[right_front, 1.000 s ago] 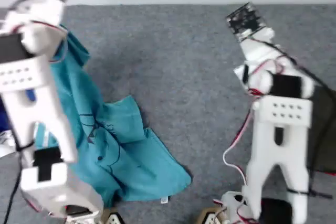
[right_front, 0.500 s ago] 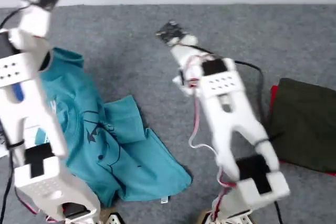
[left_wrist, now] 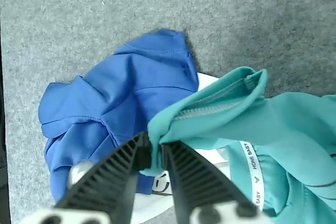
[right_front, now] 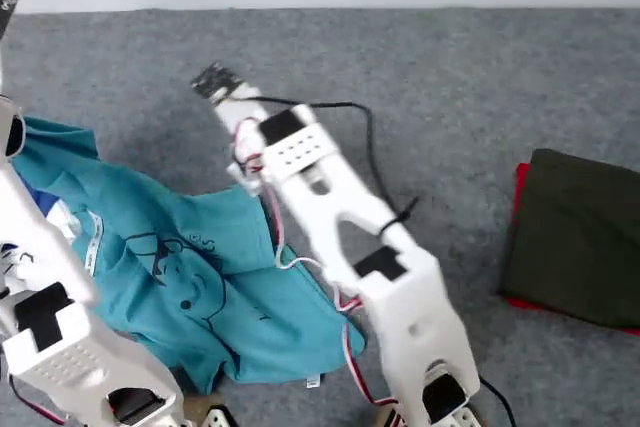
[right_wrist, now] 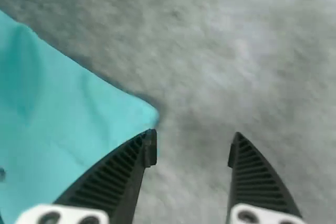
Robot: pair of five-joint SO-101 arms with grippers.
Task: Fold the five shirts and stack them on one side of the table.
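Note:
A teal shirt (right_front: 170,277) with a dark line drawing lies rumpled on the grey carpet at the left. My left gripper (left_wrist: 154,153) is shut on its collar edge (left_wrist: 210,106), held up above a blue shirt (left_wrist: 115,103) and a white garment (left_wrist: 209,81). The left arm (right_front: 40,247) stands at the far left of the table. My right arm (right_front: 300,162) stretches across from the front to the teal shirt's far corner (right_front: 248,192). My right gripper (right_wrist: 193,142) is open just over that corner (right_wrist: 79,124), one finger above the cloth, the other above carpet.
At the right edge lies a folded dark green shirt (right_front: 580,237) on top of a red one (right_front: 520,175). Bare grey carpet (right_front: 450,97) stretches across the middle and back of the table.
My right arm has swung from the right side across to the teal shirt's far corner, uncovering the folded stack. My left arm has pulled the teal shirt's collar leftward, spreading the cloth.

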